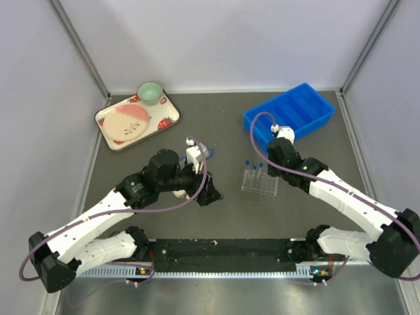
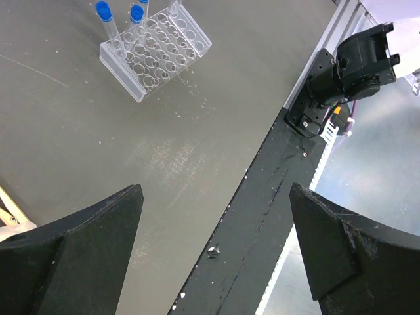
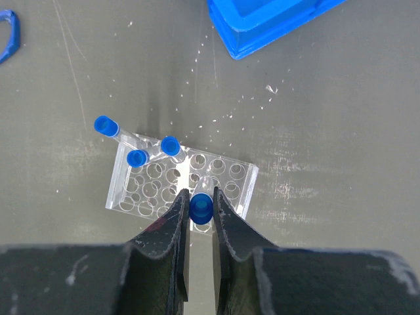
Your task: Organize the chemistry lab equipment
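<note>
Right wrist view has my right tool (image 3: 199, 200) clenched on a blue-capped tube (image 3: 200, 208) over the near row of the clear rack (image 3: 226, 174), probably above a free hole, so I should hold it upright, centre it, then lower slowly, my left tool (image 2: 216, 190) spread empty.

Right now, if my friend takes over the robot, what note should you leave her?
Left gripper: open, empty, hovering over the table.
Right gripper: shut on a blue-capped tube, held over the near row of the tube rack.
Done: three other tubes stand at one end of the rack.
Left: lower the held tube into a hole and let go. What looks like the wooden stick lies beside the left gripper, not yet sorted.
</note>
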Robot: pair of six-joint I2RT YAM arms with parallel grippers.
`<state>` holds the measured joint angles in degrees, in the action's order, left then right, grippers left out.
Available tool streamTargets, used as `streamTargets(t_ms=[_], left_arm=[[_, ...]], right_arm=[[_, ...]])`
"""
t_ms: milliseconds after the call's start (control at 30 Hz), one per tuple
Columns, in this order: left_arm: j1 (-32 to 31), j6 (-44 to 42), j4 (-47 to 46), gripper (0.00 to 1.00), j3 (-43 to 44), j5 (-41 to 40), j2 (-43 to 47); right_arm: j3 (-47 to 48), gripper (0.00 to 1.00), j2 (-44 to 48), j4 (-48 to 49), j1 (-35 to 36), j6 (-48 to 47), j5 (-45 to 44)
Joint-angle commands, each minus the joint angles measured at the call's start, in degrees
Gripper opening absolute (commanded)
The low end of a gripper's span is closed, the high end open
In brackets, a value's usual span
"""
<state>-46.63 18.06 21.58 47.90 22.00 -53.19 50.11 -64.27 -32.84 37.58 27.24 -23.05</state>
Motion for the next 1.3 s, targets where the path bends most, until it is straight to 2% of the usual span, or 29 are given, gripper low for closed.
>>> streamTargets(t_ms=[0,467,1267], left_arm=[[-0.1,0.0,-1.2,0.99,1.2,0.1,1.3],[-0.2,-0.3,-1.2,0.99,1.0,0.2,1.5],[-0.1,-0.2,-1.3,0.99,0.8,-0.4,2.0]], right_arm=[[-0.8,0.0,-1.8,5.9,-1.0,1.1,-1.2],[-2.8,0.0,-6.2,11.7,-2.1,1.3,1.0],[-4.2,0.0,-5.8,11.0,-1.9,0.7,2.1]])
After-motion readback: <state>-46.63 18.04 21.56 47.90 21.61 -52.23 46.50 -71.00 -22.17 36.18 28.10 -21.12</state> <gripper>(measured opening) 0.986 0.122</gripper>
